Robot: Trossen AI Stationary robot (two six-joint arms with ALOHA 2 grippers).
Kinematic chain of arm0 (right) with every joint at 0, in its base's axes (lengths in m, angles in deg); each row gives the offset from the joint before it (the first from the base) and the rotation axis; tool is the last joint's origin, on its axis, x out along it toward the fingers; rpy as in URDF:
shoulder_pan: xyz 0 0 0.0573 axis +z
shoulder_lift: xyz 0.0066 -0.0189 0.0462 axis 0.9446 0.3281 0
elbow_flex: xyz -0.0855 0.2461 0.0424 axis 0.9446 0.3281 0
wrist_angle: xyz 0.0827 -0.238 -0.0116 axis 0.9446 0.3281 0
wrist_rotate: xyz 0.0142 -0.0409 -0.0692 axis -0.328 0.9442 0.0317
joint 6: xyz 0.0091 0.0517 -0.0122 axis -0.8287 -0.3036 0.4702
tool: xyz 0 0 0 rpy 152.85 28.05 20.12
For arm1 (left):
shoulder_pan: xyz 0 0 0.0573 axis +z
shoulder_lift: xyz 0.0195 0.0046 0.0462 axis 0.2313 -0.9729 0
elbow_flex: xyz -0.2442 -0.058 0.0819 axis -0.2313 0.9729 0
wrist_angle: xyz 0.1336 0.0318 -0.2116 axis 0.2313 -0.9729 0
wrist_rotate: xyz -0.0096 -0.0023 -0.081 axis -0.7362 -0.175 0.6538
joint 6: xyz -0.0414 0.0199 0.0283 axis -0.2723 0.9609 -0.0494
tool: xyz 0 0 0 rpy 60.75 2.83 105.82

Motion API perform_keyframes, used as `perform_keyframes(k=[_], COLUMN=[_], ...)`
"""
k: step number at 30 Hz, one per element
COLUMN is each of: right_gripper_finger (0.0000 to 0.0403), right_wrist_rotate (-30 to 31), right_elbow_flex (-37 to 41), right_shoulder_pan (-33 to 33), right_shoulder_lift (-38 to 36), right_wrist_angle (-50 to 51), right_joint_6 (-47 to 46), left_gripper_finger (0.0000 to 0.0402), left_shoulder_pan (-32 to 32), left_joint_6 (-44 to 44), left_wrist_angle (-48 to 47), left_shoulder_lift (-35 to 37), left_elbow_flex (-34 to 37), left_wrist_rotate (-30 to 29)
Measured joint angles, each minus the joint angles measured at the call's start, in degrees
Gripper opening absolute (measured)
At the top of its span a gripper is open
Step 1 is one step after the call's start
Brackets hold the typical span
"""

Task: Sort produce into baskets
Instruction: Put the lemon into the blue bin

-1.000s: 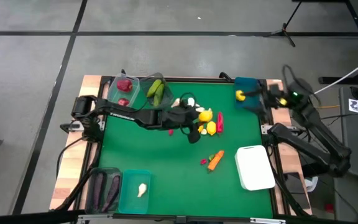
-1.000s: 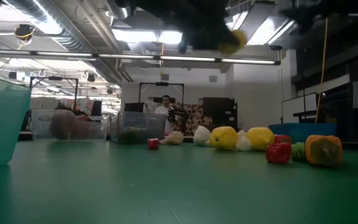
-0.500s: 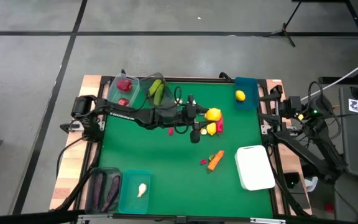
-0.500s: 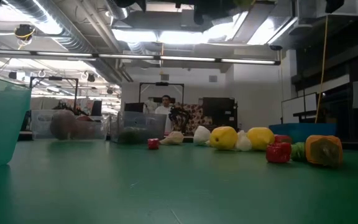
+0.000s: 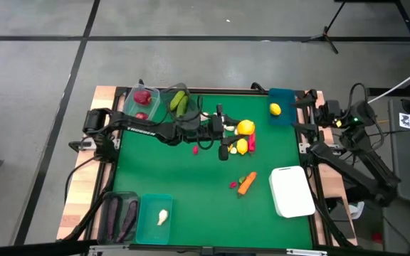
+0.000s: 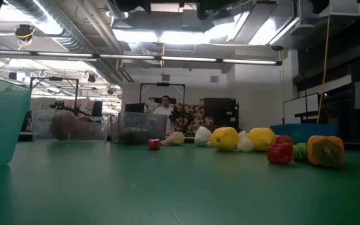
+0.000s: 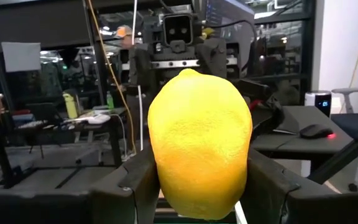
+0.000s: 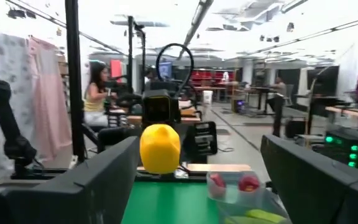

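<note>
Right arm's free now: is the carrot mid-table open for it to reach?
Probably yes. The right tool hangs open near the blue basket, and the carrot lies uncovered, with small red and green pieces and the white tray beside it.

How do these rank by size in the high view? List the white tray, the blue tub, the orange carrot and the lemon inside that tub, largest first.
1. white tray
2. blue tub
3. orange carrot
4. lemon inside the tub
All sit at table level, so nearness to the camera hardly skews this.

Lab: exposed ceiling ducts [image 6: 55, 28], workbenches [image 8: 328, 112].
</note>
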Motion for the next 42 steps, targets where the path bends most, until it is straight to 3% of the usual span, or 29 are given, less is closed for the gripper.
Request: perform_keyframes(k=[5, 13, 20, 26, 42], right_gripper_finger=[0.0332, 0.0328, 0.0328, 0.0328, 0.0328], right_wrist_rotate=[0.3, 9.8, 25.6, 31.7, 38.1], right_elbow_flex=[0.0, 0.0, -2.0, -3.8, -3.8], right_shoulder_pan=[7.1, 28.0, 40.9, 43.7, 43.5], right_shoulder_lift=[5.4, 17.1, 23.4, 26.5, 24.0], right_wrist_angle=[-3.0, -9.4, -10.6, -11.1, -12.6], right_joint_6=[0.2, 8.1, 21.0, 23.9, 23.8], left_gripper_finger=[0.0175, 0.0175, 0.0175, 0.0175, 0.0175], left_shoulder_pan=[0.0, 0.0, 0.0, 0.1, -0.1], left_joint_6=[0.2, 0.0, -0.1, -0.2, -0.1], left_wrist_angle=[1.5, 2.1, 1.7, 1.9, 0.6], left_shoulder_lift=[-0.3, -0.3, -0.3, -0.3, -0.3], left_elbow_flex=[0.0, 0.0, 0.0, 0.0, 0.0], left_wrist_rotate=[0.6, 0.6, 1.3, 1.9, 2.6])
